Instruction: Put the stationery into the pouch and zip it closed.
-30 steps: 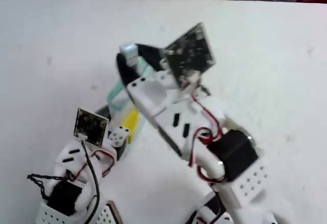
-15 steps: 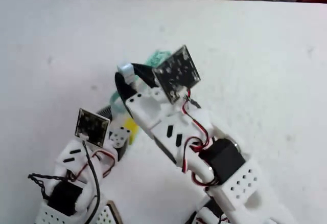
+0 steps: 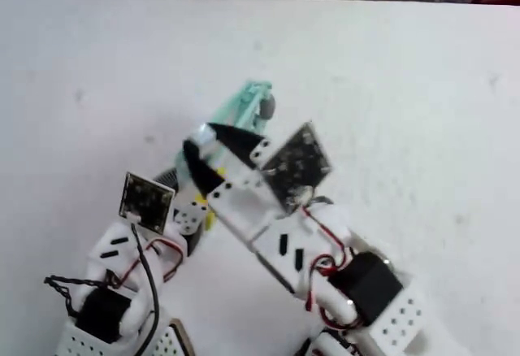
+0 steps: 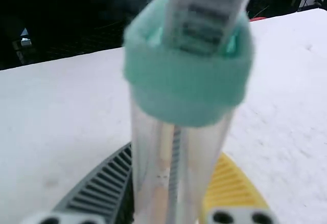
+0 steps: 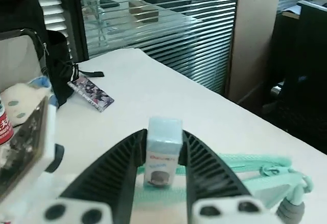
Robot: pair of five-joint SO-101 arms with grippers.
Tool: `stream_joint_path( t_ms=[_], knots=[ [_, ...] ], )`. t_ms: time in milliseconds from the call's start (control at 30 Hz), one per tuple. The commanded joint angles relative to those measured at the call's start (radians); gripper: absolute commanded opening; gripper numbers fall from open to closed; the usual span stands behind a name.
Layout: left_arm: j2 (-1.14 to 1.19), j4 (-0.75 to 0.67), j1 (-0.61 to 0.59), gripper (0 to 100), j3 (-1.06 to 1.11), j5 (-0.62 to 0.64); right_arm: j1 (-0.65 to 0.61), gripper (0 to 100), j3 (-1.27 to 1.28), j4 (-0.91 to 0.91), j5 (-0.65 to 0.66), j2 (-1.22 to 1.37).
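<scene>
White matte surface (image 3: 406, 88) bears a clear, mint-banded pouch (image 4: 184, 81), clamped by the left tool (image 4: 176, 157). Ribbed black right tool (image 5: 163, 141) pinches a pale-blue block (image 5: 164, 128).

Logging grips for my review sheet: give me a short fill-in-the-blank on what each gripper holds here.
1. The right gripper is shut on a pale-blue box between two ___ fingers.
2. The left gripper is shut on the clear ___.
3. One left finger is gray, the other ___.
Missing words: black; pouch; yellow.
</scene>
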Motion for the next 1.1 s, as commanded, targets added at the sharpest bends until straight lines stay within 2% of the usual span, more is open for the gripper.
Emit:
stream_joint_path(
  t_ms=[0, 367, 500, 633, 700, 900, 1067],
  knots=[
    [-0.01, -0.005, -0.004, 15, -0.032, -0.009, -0.005, 1.7, 0.031, -0.105, 0.02, 0.016],
    [-0.01, -0.008, -0.004, 15, -0.029, -0.009, 0.099, 1.6, 0.012, -0.139, 0.02, 0.076],
    [-0.01, -0.008, -0.004, 15, -0.029, -0.009, 0.097, 3.1, -0.029, -0.107, 0.018, 0.136],
    [-0.01, -0.006, -0.004, 15, -0.029, -0.009, 0.102, 19.3, -0.101, -0.027, -0.115, 0.171],
    [-0.01, -0.006, -0.004, 15, -0.029, -0.009, 0.101, 24.2, -0.146, 0.016, -0.124, 0.179],
    [-0.01, -0.006, -0.004, 15, -0.029, -0.009, 0.102, 24.4, -0.308, 0.131, -0.135, 0.185],
    [-0.01, -0.006, -0.004, 15, -0.029, -0.009, 0.101, 25.2, -0.486, 0.262, -0.358, 0.289]
  ],
)
